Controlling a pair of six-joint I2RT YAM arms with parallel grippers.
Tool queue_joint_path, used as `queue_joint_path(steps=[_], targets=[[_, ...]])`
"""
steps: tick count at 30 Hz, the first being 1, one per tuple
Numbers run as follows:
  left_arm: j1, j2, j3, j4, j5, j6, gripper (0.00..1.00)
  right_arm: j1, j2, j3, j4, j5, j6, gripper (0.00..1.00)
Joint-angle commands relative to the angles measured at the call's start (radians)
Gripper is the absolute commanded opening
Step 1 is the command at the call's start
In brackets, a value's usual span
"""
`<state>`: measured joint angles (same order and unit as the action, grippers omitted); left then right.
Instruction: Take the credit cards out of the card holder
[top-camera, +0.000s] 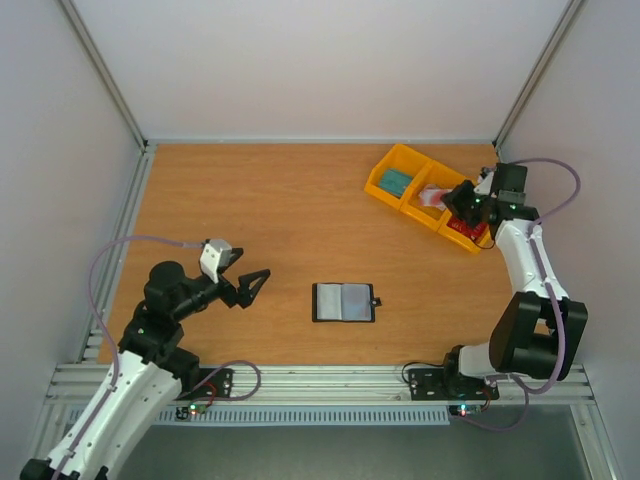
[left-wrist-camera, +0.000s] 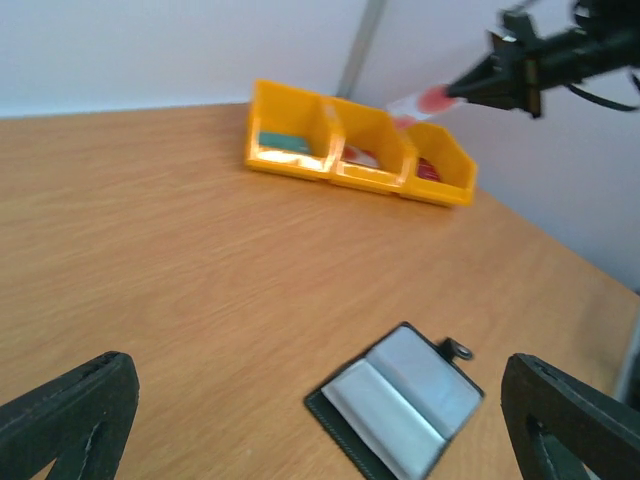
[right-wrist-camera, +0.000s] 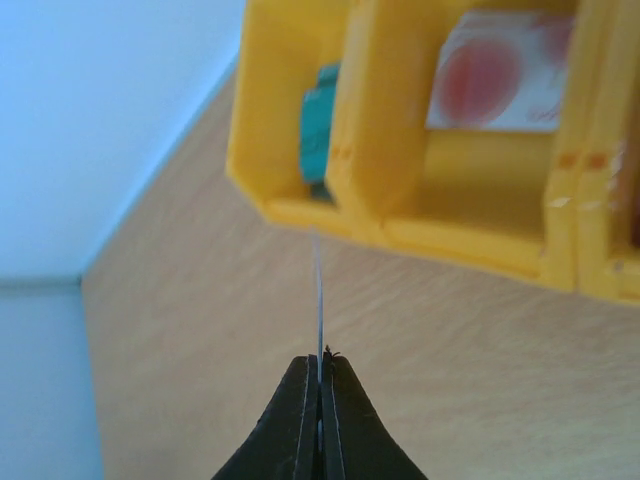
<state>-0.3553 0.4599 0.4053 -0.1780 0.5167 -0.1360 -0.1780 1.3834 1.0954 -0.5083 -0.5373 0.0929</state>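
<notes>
Left claw: the left claw (top-camera: 255, 288) is released, its two fingers (left-wrist-camera: 70, 412) spread wide and holding nothing. It hangs high over the desk (top-camera: 270, 210), to the left of the card holder and apart from it.

Right claw: the right claw (right-wrist-camera: 320, 368) is clenched on a credit card (left-wrist-camera: 421, 101), pinching it by one end. From its own wrist camera the card shows only as a thin edge-on line rising from the closed tips.

Held card: pale with a red spot, and tilted. It is lifted off the desk at the yellow tray, near the middle and right compartments.

Card holder: the card holder (top-camera: 344, 302) lies opened flat on the desk, near the front edge and between the two arms. Both claws are clear of it. Its small black closure tab (top-camera: 377, 300) sticks out on the right side. Whether any card sits inside cannot be told.

Yellow tray: the yellow tray (top-camera: 385, 168) has three compartments and sits at the far right of the desk, set at an angle.

Tray contents: a teal card (top-camera: 395, 181) is in the left compartment. A white card with a red disc (right-wrist-camera: 500, 72) is in the middle one. Something red (left-wrist-camera: 428, 170) is in the right one, too blurred to name.
</notes>
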Motion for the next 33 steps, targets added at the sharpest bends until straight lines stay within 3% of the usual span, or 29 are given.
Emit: queue_joint_path(steps=[1,11,18,33], targets=[[0.035,-0.055,-0.053,0.059,-0.152,-0.148,0.99,-0.050,0.028,-0.012,0.213,0.089,0.261,0.01],[0.052,-0.091,-0.090,0.095,-0.144,-0.133,0.99,-0.051,0.282,0.181,0.197,0.250,0.278,0.01],[0.053,-0.113,-0.102,0.111,-0.156,-0.119,0.99,-0.040,0.438,0.332,0.110,0.195,0.235,0.01],[0.052,-0.112,-0.108,0.120,-0.152,-0.120,0.99,0.002,0.624,0.467,0.037,0.191,0.192,0.01]])
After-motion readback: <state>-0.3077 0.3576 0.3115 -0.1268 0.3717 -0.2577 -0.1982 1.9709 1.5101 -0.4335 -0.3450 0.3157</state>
